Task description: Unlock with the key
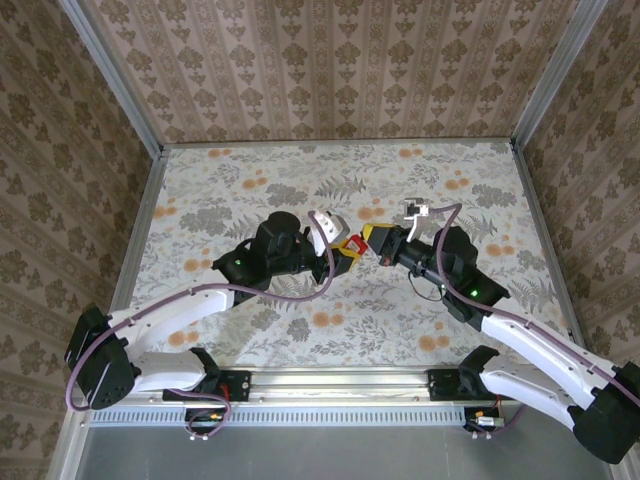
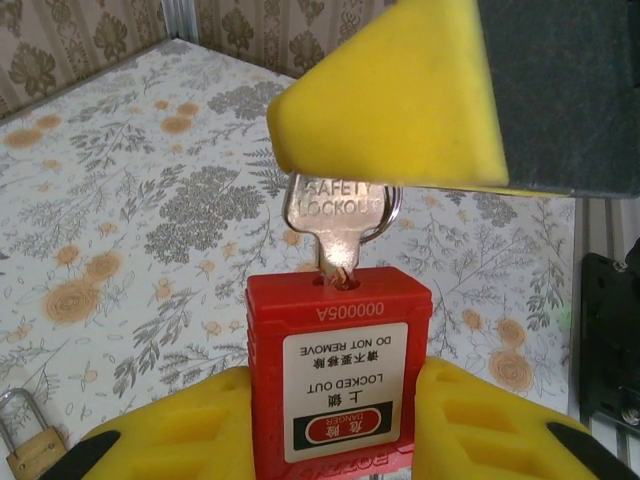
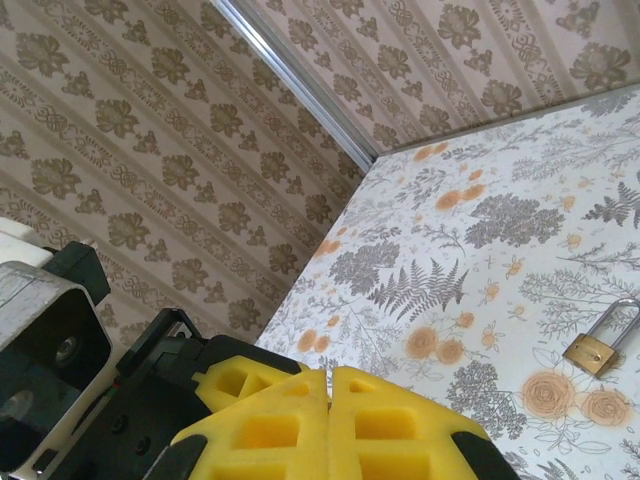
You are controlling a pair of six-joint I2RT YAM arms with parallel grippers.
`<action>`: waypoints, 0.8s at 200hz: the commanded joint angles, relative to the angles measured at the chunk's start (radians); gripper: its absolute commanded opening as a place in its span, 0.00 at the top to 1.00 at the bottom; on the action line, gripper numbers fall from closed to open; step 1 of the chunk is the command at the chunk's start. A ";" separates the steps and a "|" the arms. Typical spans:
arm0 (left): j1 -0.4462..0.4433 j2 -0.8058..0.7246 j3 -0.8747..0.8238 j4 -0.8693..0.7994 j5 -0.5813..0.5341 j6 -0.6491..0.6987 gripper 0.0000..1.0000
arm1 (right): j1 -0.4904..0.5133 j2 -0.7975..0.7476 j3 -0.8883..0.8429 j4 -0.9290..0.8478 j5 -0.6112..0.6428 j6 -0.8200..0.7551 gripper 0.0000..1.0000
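Key (image 2: 335, 212), silver with SAFETY LOCKOUT stamped on its head, sits with its blade pushed into the keyhole in the end face of the red lock body (image 2: 340, 370), a plastic block whose white label reads LOCKED OUT, DO NOT REMOVE. In the overhead view the pair meets near the middle of the table (image 1: 300, 170), between the two arms and seemingly held up off the surface. The left gripper (image 2: 338, 445) is partly closed, its yellow pads (image 2: 180, 430) pressed against both sides of the red lock body, grasping it. This looks meant to brace the lock and keep the keyhole facing the other arm. The right gripper (image 3: 329, 415) is clenched, its two yellow pads squeezed flat together. From the left wrist view one of those pads covers the top of the key's head, so it appears to be pinching the key there, though the key is hidden between the pads in the right wrist view. That hold on the head probably lets the wrist twist the key in the lock. A brass padlock (image 3: 598, 343) with a silver shackle lies flat on the table, well apart from both grippers and untouched.
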 commanded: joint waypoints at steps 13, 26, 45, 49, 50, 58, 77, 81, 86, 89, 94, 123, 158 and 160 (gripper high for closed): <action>-0.015 -0.004 0.098 0.382 -0.017 0.018 0.63 | 0.063 0.006 0.014 -0.277 -0.122 0.012 1.00; -0.021 0.003 0.098 0.381 -0.026 0.025 0.60 | 0.070 0.000 0.031 -0.296 -0.107 0.011 1.00; -0.026 0.009 0.095 0.381 -0.035 0.034 0.57 | 0.080 -0.005 0.051 -0.314 -0.093 0.007 1.00; -0.027 0.011 0.094 0.381 -0.038 0.035 0.56 | 0.080 -0.006 0.055 -0.316 -0.090 0.006 1.00; -0.026 0.012 0.094 0.381 -0.039 0.036 0.56 | 0.081 -0.006 0.055 -0.316 -0.090 0.006 1.00; -0.028 0.014 0.091 0.382 -0.042 0.036 0.54 | 0.083 -0.009 0.060 -0.321 -0.086 0.004 1.00; -0.031 0.019 0.086 0.382 -0.051 0.037 0.48 | 0.088 -0.016 0.068 -0.330 -0.076 0.000 1.00; -0.032 0.019 0.083 0.382 -0.053 0.037 0.48 | 0.088 -0.017 0.069 -0.331 -0.073 0.000 1.00; -0.033 0.020 0.080 0.384 -0.056 0.037 0.47 | 0.090 -0.018 0.070 -0.333 -0.070 -0.002 1.00; -0.033 0.020 0.079 0.385 -0.057 0.037 0.47 | 0.090 -0.020 0.070 -0.334 -0.069 -0.002 1.00; -0.035 0.021 0.077 0.387 -0.059 0.037 0.47 | 0.089 -0.021 0.070 -0.334 -0.067 -0.002 1.00; -0.041 0.028 0.069 0.392 -0.067 0.035 0.47 | 0.090 -0.022 0.069 -0.333 -0.051 -0.005 1.00; -0.044 0.017 0.058 0.376 -0.084 0.042 0.38 | 0.091 -0.036 0.078 -0.359 0.006 -0.019 1.00; -0.044 0.016 0.056 0.372 -0.086 0.044 0.38 | 0.091 -0.037 0.079 -0.360 0.011 -0.021 1.00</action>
